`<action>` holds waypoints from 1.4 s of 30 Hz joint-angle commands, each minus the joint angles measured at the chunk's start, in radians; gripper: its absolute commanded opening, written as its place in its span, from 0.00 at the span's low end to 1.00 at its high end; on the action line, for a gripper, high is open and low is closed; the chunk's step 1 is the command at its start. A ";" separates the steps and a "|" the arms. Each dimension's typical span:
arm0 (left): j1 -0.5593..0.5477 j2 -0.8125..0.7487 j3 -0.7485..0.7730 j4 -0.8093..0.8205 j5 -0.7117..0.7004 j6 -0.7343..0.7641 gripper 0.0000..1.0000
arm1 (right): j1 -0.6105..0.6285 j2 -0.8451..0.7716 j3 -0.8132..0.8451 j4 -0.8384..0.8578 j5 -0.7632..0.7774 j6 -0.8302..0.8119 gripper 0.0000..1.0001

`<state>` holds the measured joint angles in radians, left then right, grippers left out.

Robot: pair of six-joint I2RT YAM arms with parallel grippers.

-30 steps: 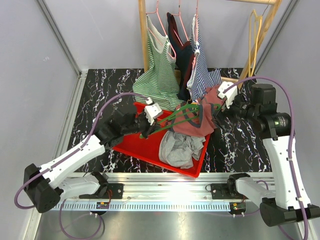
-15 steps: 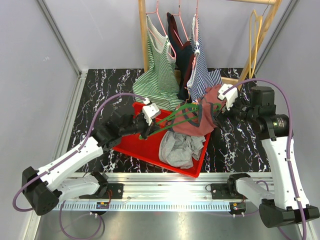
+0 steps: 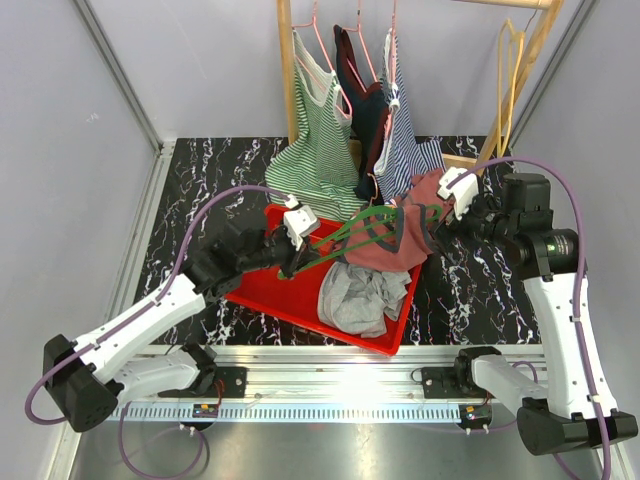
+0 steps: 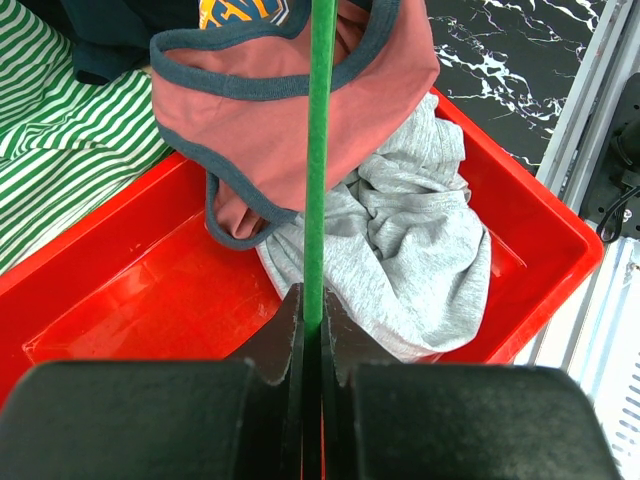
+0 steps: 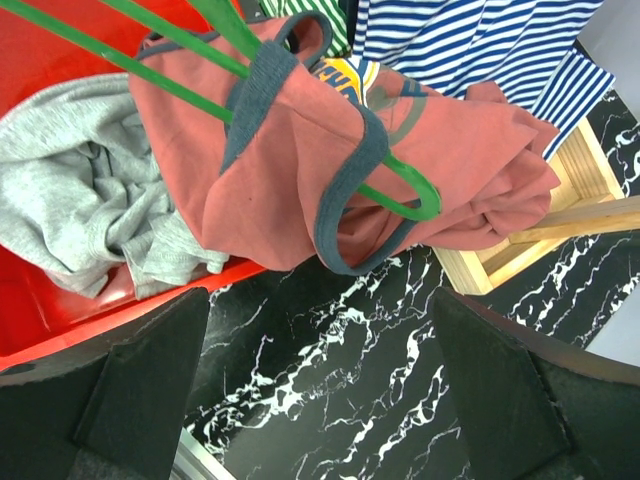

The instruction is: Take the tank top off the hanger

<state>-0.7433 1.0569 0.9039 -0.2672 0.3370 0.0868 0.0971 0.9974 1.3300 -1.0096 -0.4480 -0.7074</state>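
A salmon-pink tank top (image 3: 400, 240) with dark grey-blue trim hangs on a green hanger (image 3: 345, 238) over the red tray (image 3: 262, 290). My left gripper (image 3: 291, 262) is shut on the hanger's bar (image 4: 320, 150), holding it above the tray. The tank top (image 4: 290, 110) is still threaded on the hanger. My right gripper (image 3: 437, 235) is open and empty, just right of the tank top (image 5: 300, 170), over the black marble table (image 5: 350, 360). The hanger's end (image 5: 410, 200) pokes through a strap.
A grey garment (image 3: 360, 298) lies crumpled in the tray. A green-striped top (image 3: 322, 140), a dark top (image 3: 365, 110) and a blue-striped top (image 3: 405, 140) hang on the wooden rack (image 3: 286, 70) behind. A wooden base (image 5: 540, 230) sits by the tank top.
My left gripper has kept the hanger about where it was. My right gripper has shifted a little down beside the tank top.
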 commanded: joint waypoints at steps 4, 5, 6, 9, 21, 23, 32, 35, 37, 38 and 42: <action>0.005 -0.043 -0.005 0.094 0.027 -0.007 0.00 | -0.011 -0.016 0.031 -0.029 0.031 -0.033 1.00; 0.007 -0.043 -0.005 0.095 0.027 -0.012 0.00 | -0.008 -0.016 0.031 -0.033 0.028 -0.032 1.00; 0.005 -0.044 -0.003 0.095 0.030 -0.015 0.00 | -0.010 -0.016 0.031 -0.037 0.022 -0.032 1.00; 0.007 -0.048 -0.002 0.103 0.031 -0.027 0.00 | -0.010 -0.019 0.025 -0.037 0.015 -0.023 1.00; 0.013 -0.048 -0.007 0.123 0.043 -0.073 0.00 | -0.010 -0.020 0.009 -0.044 -0.009 -0.015 1.00; 0.015 -0.049 -0.007 0.123 0.045 -0.074 0.00 | -0.010 -0.022 0.006 -0.044 -0.012 -0.015 1.00; 0.024 -0.046 -0.020 0.175 0.071 -0.165 0.00 | -0.010 -0.019 -0.023 -0.049 -0.077 -0.007 1.00; 0.030 -0.040 -0.031 0.204 0.085 -0.212 0.00 | -0.010 -0.014 -0.032 -0.050 -0.106 -0.003 1.00; 0.030 -0.037 -0.036 0.224 0.097 -0.248 0.00 | -0.010 -0.005 -0.035 -0.047 -0.129 0.000 1.00; 0.035 -0.032 -0.036 0.233 0.106 -0.258 0.00 | -0.010 0.000 -0.038 -0.047 -0.144 0.008 1.00; 0.039 -0.020 -0.031 0.264 0.129 -0.314 0.00 | -0.010 0.024 -0.041 -0.030 -0.194 0.040 1.00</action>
<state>-0.7120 1.0363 0.8669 -0.1455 0.4122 -0.1551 0.0914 1.0077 1.2922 -1.0458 -0.5690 -0.7048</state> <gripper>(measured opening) 0.035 0.994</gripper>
